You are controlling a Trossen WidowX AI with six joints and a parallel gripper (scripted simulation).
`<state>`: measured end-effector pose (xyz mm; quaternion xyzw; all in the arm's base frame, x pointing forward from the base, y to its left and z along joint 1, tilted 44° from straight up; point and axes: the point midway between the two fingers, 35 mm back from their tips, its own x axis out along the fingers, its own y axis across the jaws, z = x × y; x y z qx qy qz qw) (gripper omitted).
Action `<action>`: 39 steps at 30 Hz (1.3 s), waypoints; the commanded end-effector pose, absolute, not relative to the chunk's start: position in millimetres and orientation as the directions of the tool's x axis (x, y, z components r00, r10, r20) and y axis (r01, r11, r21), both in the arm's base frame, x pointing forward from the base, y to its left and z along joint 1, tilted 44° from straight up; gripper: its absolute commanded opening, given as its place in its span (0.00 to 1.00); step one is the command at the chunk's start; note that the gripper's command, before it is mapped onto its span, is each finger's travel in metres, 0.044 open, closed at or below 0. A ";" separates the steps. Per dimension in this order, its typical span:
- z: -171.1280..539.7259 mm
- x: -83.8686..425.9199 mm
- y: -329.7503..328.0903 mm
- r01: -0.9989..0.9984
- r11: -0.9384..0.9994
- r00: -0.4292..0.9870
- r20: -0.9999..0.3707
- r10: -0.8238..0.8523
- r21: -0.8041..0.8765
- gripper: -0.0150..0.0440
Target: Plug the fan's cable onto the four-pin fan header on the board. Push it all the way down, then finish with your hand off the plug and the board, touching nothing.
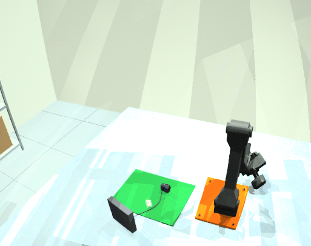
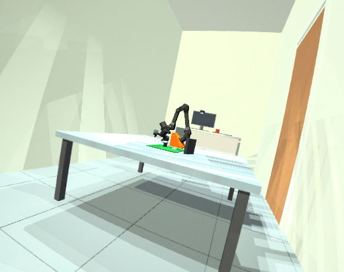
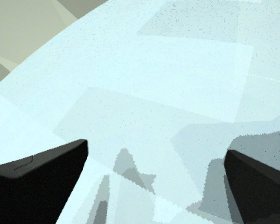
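Note:
My gripper (image 2: 159,136) (image 3: 157,153) is open, its fingers wide apart with only table surface between them. It hangs above the table beyond the arm's base, well away from the board and plug. The green board (image 1: 134,185) lies flat on the table. A small black block (image 1: 165,188) (image 2: 165,144) stands on it at the cable's end; plug and any holder cannot be told apart there. The dark cable (image 1: 157,203) curves from it to the fan (image 1: 122,214) (image 2: 190,146). A small white part (image 1: 148,203), perhaps the header, sits apart from the block. Its pins are too small to see.
The arm's base stands on an orange plate (image 1: 206,197) (image 2: 175,141) beside the board. The upright fan stands at the board's opposite side. The table's far edge shows in the wrist view. A desk with a monitor (image 2: 204,119) and a shelf stand away from the table.

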<state>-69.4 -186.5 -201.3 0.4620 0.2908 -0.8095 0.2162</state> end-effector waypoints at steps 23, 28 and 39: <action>-140.6 133.2 -225.3 0.252 -0.962 0.063 -0.990 0.123 -0.103 1.00; -94.9 189.5 -201.4 0.109 -0.963 0.163 -0.951 0.263 -0.248 1.00; 37.8 274.9 -108.0 -0.209 -0.730 0.261 -0.757 0.599 -0.650 1.00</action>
